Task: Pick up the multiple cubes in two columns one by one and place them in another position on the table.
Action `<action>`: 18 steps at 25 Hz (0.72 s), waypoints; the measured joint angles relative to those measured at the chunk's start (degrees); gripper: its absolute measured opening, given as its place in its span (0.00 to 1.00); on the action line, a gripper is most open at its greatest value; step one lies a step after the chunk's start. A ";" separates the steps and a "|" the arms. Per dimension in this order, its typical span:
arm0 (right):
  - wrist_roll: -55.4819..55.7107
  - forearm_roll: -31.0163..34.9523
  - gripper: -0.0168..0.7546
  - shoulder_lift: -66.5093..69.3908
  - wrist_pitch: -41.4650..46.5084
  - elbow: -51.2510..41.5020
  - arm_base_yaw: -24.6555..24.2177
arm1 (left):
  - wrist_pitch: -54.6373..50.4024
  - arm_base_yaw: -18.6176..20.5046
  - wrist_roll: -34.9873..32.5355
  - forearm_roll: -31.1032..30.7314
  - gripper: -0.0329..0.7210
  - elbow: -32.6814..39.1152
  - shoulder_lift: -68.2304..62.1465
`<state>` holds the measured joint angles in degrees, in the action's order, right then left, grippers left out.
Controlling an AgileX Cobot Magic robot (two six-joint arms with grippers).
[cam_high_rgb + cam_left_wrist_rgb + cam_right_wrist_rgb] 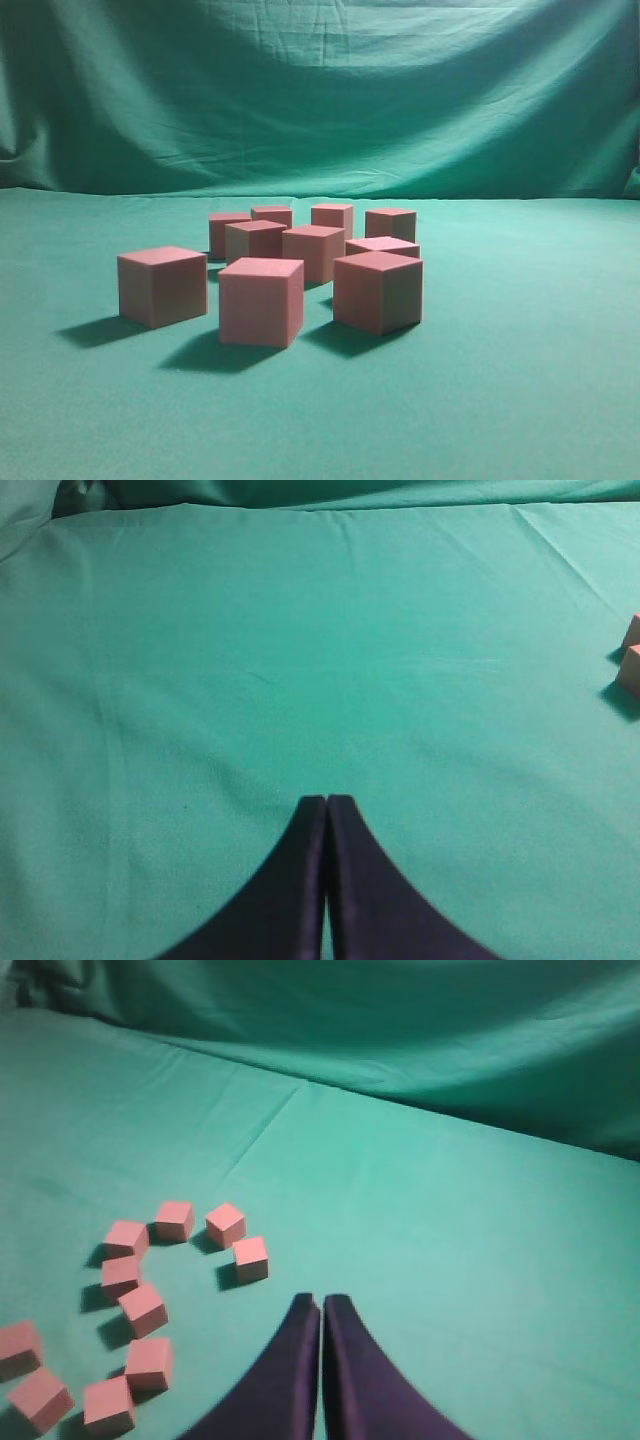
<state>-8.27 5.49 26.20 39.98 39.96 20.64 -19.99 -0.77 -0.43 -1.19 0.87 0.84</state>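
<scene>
Several salmon-pink cubes [261, 300] stand in a loose cluster on the green table [520, 380] in the exterior view; no gripper shows there. In the right wrist view the cubes [143, 1309] lie at the lower left, roughly in two curved columns. My right gripper [321, 1301] is shut and empty, above the cloth to the right of the cubes. In the left wrist view my left gripper [326, 800] is shut and empty over bare cloth, and only the edges of two cubes [631, 668] show at the far right.
A draped green backdrop cloth [320, 90] hangs behind the table. Bare cloth lies left and right of the cluster and in front of it. Faint creases run across the table in the wrist views.
</scene>
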 joint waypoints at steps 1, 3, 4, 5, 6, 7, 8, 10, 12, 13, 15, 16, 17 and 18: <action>-0.04 0.10 0.02 -1.62 -1.07 -2.06 -1.59 | 0.00 0.00 0.00 0.00 0.04 0.00 0.00; -0.13 0.10 0.02 -4.71 -4.19 -5.65 -4.36 | 0.00 0.00 0.00 0.00 0.04 0.00 0.00; -0.13 0.10 0.02 -5.96 -5.75 -7.79 -5.92 | 0.00 0.00 0.00 0.00 0.04 0.00 0.00; -0.13 0.10 0.02 -7.42 -7.26 -10.02 -7.16 | 0.00 0.00 0.00 0.00 0.04 0.00 0.00; -0.13 0.18 0.02 -8.93 -8.78 -12.00 -8.55 | 0.00 0.00 0.00 0.00 0.04 0.00 0.00; -0.13 0.18 0.02 -10.21 -10.65 -14.42 -9.86 | 0.00 0.00 0.00 0.00 0.04 0.00 0.00; -0.13 0.23 0.02 -11.83 -12.58 -16.87 -11.05 | 0.00 0.00 0.00 0.00 0.04 0.00 0.00; -0.13 0.23 0.02 -15.10 -16.07 -21.30 -12.95 | 0.00 0.00 0.00 0.00 0.04 0.00 0.00; -0.13 0.32 0.02 -18.13 -18.36 -25.84 -14.55 | 0.00 0.00 0.00 0.00 0.04 0.00 0.00; -0.13 0.32 0.02 -19.79 -18.99 -27.62 -15.24 | 0.00 0.00 0.00 0.00 0.04 0.00 0.00; -0.13 0.32 0.02 -22.78 -20.11 -31.60 -16.37 | 0.00 0.00 0.00 0.00 0.04 0.00 0.00; -0.13 0.32 0.02 -24.32 -20.25 -33.08 -16.75 | 0.00 0.00 0.00 0.00 0.04 0.00 0.00; -0.13 0.32 0.02 -25.72 -20.60 -34.76 -17.12 | 0.00 0.00 0.00 0.00 0.04 0.00 0.00; -0.13 0.32 0.02 -26.26 -20.70 -36.02 -17.34 | 0.00 0.00 0.00 0.00 0.04 0.00 0.00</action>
<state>-8.40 5.81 -0.06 19.29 3.94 3.30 -19.99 -0.77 -0.43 -1.19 0.87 0.84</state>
